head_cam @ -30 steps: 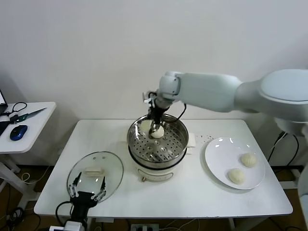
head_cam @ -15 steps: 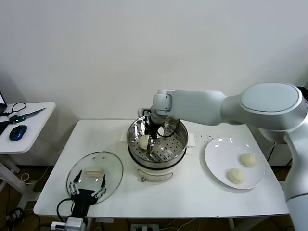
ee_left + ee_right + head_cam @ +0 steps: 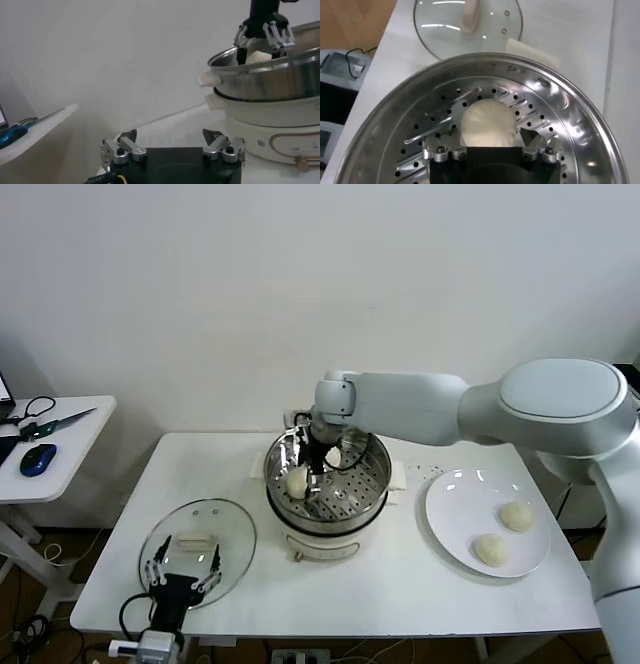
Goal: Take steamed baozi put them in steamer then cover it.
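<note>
The steamer (image 3: pixel 372 484) stands mid-table on its white pot base. Reaching down into its left part is my right gripper (image 3: pixel 310 460), open. One steamed baozi (image 3: pixel 487 121) rests on the perforated floor between the spread fingers of my right gripper (image 3: pixel 488 135), a small gap on each side. This baozi (image 3: pixel 297 480) lies near the steamer's left wall. Two more baozi (image 3: pixel 517 516) (image 3: pixel 491 550) lie on the white plate (image 3: pixel 455 509). The glass cover (image 3: pixel 225 529) lies flat at the front left. My left gripper (image 3: pixel 182 576) hovers open at its near edge, holding nothing.
Another baozi shows behind the right wrist inside the steamer. A white side table (image 3: pixel 70 424) with a mouse and scissors stands off to the left. A white socket strip (image 3: pixel 425 472) lies on the floor below the table's front edge.
My right gripper carried the baozi down to the left side of the steamer floor and opened, letting it go. The left arm has barely moved.
</note>
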Motion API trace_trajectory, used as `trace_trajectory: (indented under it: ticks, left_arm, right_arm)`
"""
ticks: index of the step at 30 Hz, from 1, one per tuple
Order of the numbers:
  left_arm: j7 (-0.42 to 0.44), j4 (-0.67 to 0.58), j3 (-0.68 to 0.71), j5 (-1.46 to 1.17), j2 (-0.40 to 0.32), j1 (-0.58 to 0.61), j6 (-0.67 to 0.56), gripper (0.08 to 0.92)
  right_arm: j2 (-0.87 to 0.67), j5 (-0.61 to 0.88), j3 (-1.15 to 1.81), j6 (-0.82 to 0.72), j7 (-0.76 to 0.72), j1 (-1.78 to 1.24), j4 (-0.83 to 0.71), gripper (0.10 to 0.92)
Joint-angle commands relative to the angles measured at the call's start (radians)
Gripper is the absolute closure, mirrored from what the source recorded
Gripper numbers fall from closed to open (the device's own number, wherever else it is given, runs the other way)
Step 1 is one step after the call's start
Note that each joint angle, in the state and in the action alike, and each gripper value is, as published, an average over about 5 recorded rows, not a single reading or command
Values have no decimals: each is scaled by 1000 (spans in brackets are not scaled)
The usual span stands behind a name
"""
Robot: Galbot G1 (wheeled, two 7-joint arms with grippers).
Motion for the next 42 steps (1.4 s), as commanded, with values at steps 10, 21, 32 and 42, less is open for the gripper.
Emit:
trace_trajectory:
  ticks: [10,21,32,42]
  left_arm:
    - [0,5,7,11,-21,-27,-10,177]
    - [-31,4,-4,-18,-15,-30,-73,177]
    - [-39,3,-16,1,-22,-11,-71,177]
    - [-47,10,-26,7,-33,0,-70,177]
  right_arm:
    - [-447,-120,16,55,-128,248,246,203]
    - [-836,-406,65,79,-127,109,394,203]
    - [-962,-633,269,117,-125,-282,334,203]
    - [-933,-706,393,145,-131,-457,244,203]
